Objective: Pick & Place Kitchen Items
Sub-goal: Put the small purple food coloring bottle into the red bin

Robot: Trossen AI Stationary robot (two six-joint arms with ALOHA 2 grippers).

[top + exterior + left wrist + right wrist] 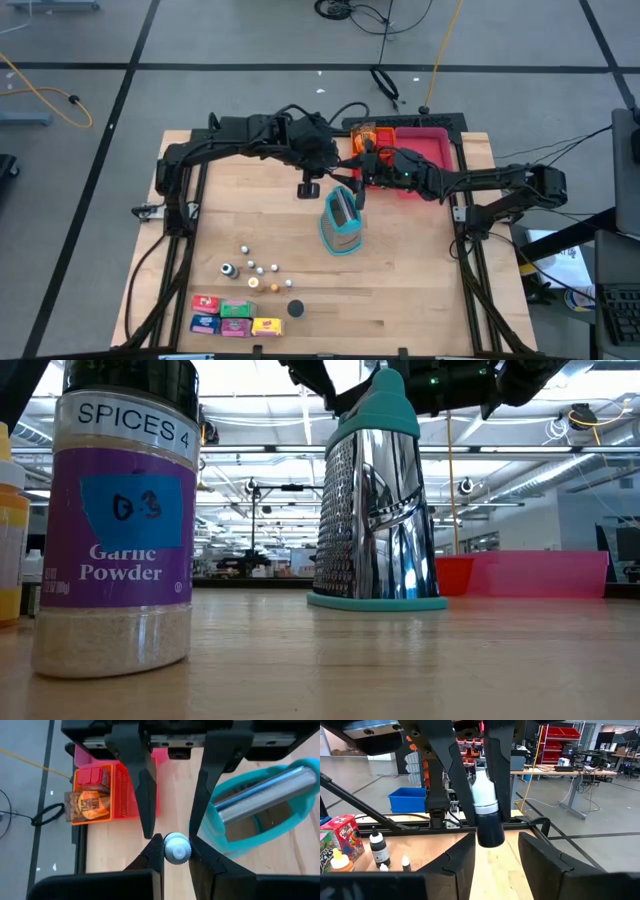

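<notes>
A tiny bottle (487,810) with a white cap and a black body hangs above the table's middle, upright, with my left gripper (175,845) shut on it. My right gripper (495,842) comes level from the table's right and is open. Its fingers stand on either side of the bottle's black lower part, and I cannot tell whether they touch it. In the high view the bottle (310,188) is just beyond a teal-and-steel grater (341,224). More tiny bottles (252,268), small boxes (234,316) and a black piece (295,309) sit near the front left. My left gripper pinches the bottle's white cap end (176,851) between its two fingers. The fingers (446,765) slant down from the table's left and far side. The bottle hangs upright below them, black body down, lifted clear of the table.
The grater (376,500) stands upright on its teal base, close under both grippers. An orange tray (364,133) holding boxes and a pink tray (425,150) sit at the far right. A garlic powder jar (115,520) stands close to the low camera.
</notes>
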